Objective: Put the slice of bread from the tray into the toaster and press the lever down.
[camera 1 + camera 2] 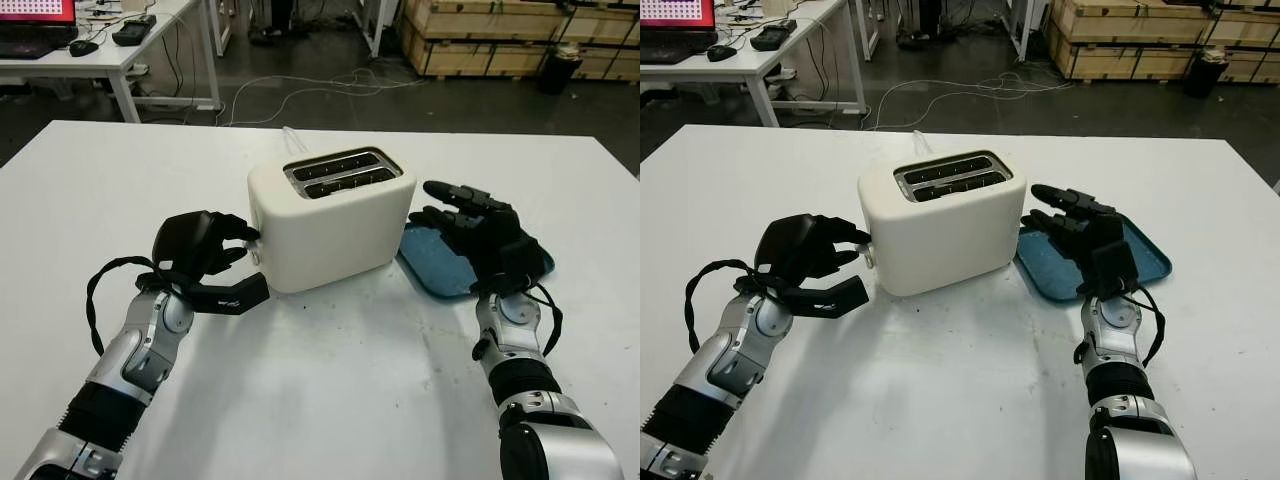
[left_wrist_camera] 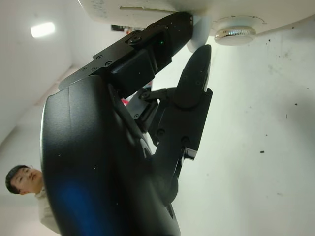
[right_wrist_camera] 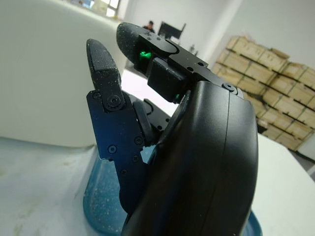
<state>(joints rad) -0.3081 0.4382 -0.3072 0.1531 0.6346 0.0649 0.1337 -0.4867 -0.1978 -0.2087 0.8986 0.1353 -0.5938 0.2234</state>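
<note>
A white two-slot toaster (image 1: 330,220) stands mid-table, and its slots (image 1: 338,174) look dark inside. My left hand (image 1: 235,240) is at the toaster's left end with its fingers curled. One fingertip (image 2: 197,54) presses against the white lever (image 2: 199,27), just beside a round chrome knob (image 2: 236,32). To the right of the toaster lies a blue tray (image 1: 430,265), and the part of it that shows is bare. My right hand (image 1: 470,215) hovers open over the tray, close to the toaster's right side, and holds nothing.
The toaster's white cord (image 1: 290,135) runs off the table's far edge. Beyond are a desk (image 1: 100,55) with a monitor and keyboard, floor cables and wooden crates (image 1: 500,35). A person (image 2: 24,179) appears in the left wrist view.
</note>
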